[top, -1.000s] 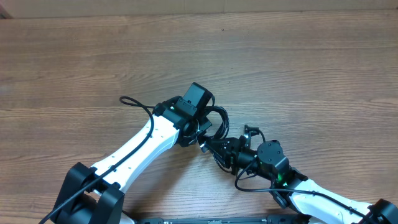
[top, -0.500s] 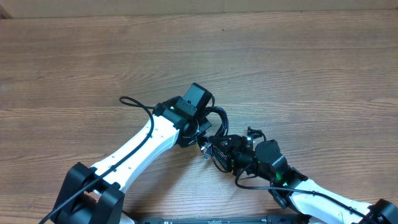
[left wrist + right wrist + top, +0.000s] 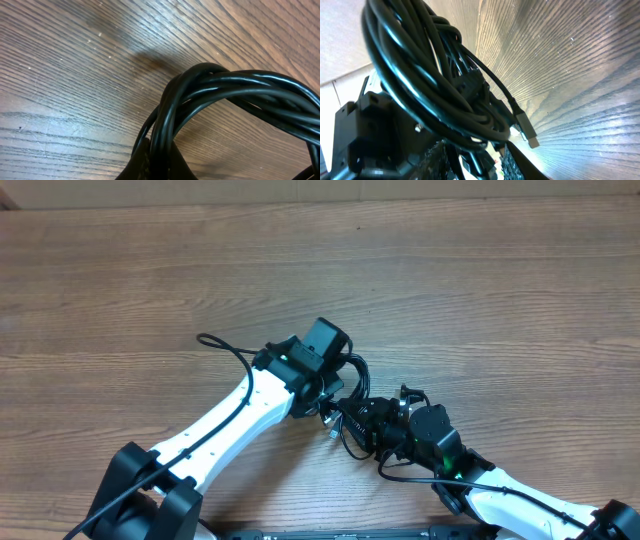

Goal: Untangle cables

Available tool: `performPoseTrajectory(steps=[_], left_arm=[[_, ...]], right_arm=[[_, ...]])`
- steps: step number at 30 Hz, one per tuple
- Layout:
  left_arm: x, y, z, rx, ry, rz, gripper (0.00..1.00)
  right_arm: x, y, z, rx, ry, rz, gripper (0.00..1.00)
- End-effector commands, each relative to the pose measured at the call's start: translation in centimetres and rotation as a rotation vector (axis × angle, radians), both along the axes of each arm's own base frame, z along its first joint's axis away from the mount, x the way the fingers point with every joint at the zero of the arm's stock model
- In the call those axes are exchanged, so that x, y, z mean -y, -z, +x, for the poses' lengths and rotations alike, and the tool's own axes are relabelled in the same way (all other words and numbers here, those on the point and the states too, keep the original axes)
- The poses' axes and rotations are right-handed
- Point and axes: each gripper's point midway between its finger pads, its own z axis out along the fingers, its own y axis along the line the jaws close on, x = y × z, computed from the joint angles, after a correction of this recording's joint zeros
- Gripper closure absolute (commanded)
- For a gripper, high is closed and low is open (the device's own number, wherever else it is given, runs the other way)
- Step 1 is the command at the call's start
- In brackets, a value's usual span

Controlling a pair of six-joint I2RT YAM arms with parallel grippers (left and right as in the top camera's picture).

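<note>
Step in hand, as judged: early separation. Cables point(image 3: 352, 378) bunched in one tangled coil near the middle of the surface point(image 3: 480, 290), held up by the left hand. No cord laid out on its own yet.

Left hand point(image 3: 330, 392): together, clamped on the coil. Several strands twisted over one another in a loop close before its camera, shadow on the wood beneath, so apparently lifted.

Right hand point(image 3: 350, 423): just right of the left hand and nearer, pushed into the same coil. Ribbed pads point(image 3: 437, 157) on either side of some strands. Still closing, not gripping yet. One thin lead with a small metal plug point(image 3: 529, 135) hanging free beside the coil.

Next move, as judged: calls for a sure hold on one strand, likely the free plug lead, then drawing the hands apart slowly. Risk of loops cinching tighter.

Surface: brown wood grain, some glare. Room: only a pale strip past the far edge.
</note>
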Motion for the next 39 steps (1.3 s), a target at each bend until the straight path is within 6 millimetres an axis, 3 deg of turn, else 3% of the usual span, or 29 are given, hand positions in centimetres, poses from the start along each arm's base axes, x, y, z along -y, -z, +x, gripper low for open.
performPoseTrajectory(steps=[1,12,18,25,28,35,39], left_arm=[[0.2,0.0,0.2,0.042,0.02,0.045,0.95],[0.2,-0.3,0.9,0.101,0.019,0.082,0.95],[-1.3,-0.1,0.6,0.098,0.022,0.156,0.96],[-1.5,-0.2,0.8,0.135,0.266,0.246,0.96],[-1.4,-0.3,1.0,0.151,0.351,0.268,0.96],[-1.1,-0.2,0.9,0.163,0.495,0.292,0.95],[0.8,-0.1,0.2,0.16,0.652,0.219,0.96]], right_arm=[[-0.2,-0.3,0.3,-0.011,0.016,0.014,0.67],[-0.2,0.1,-0.2,-0.033,-0.002,0.005,0.96],[-0.3,0.1,-0.3,-0.028,-0.01,0.003,0.96],[-0.3,-1.1,0.6,0.031,0.015,0.026,0.96],[-0.1,-1.7,1.2,0.091,0.032,0.015,0.96],[1.3,-0.7,2.5,0.133,0.115,-0.077,0.96],[2.2,-0.7,3.3,0.158,0.176,-0.108,0.96]])
